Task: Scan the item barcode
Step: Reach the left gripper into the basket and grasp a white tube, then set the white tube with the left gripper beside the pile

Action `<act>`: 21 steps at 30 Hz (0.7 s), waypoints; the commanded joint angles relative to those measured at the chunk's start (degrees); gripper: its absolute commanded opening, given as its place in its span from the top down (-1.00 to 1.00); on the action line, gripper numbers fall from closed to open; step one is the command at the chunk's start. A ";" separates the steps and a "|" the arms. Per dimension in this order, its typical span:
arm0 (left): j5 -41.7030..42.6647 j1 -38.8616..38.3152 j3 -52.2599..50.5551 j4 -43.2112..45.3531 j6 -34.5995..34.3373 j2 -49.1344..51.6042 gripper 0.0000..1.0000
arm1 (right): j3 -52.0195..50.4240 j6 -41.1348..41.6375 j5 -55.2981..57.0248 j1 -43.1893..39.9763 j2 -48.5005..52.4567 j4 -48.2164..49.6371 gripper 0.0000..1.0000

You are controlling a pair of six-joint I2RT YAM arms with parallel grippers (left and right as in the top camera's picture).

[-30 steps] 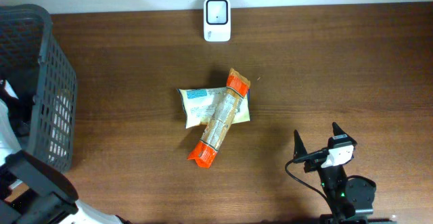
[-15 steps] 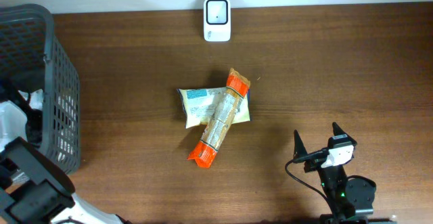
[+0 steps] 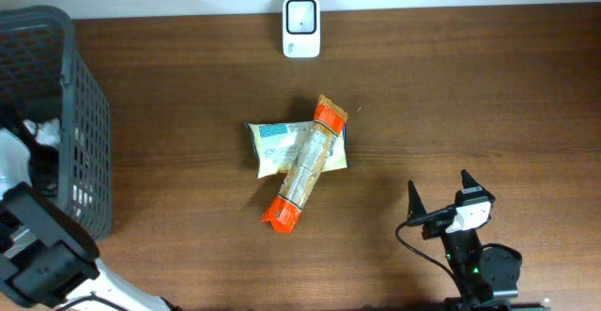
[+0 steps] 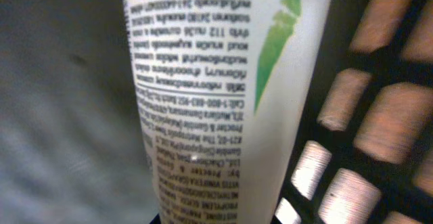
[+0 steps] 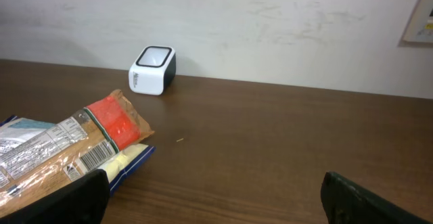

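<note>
Shifted inside the grey basket (image 3: 89,114) since a second ago, my left gripper (image 3: 39,134) is holding a white printed tube (image 4: 216,102) there, nearly closed, while my right gripper (image 3: 439,191) is standing wide open, empty, apart from the snack packs (image 3: 300,165).

Overhead: bright, even light, sharp across the table (image 3: 470,85), with only faint soft shadows at the packets (image 3: 300,156). Left wrist: dim and blurred — white tube (image 4: 216,82) too close, print smeared, basket mesh (image 4: 379,116) out of focus. Right wrist: clear, wall (image 5: 270,28) softly lit.
</note>
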 commanded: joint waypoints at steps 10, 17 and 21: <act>5.20 -24.06 22.56 -17.03 -8.24 -20.59 1.00 | -0.46 0.26 0.50 0.48 -0.33 -0.07 -0.97; -0.33 -46.56 -12.61 7.93 -19.43 -20.48 1.00 | -0.46 0.26 0.50 0.48 -0.33 -0.07 -0.97; -0.28 -51.28 -24.17 20.92 -23.15 -20.48 0.37 | -0.46 0.26 0.48 0.48 -0.33 -0.07 -0.97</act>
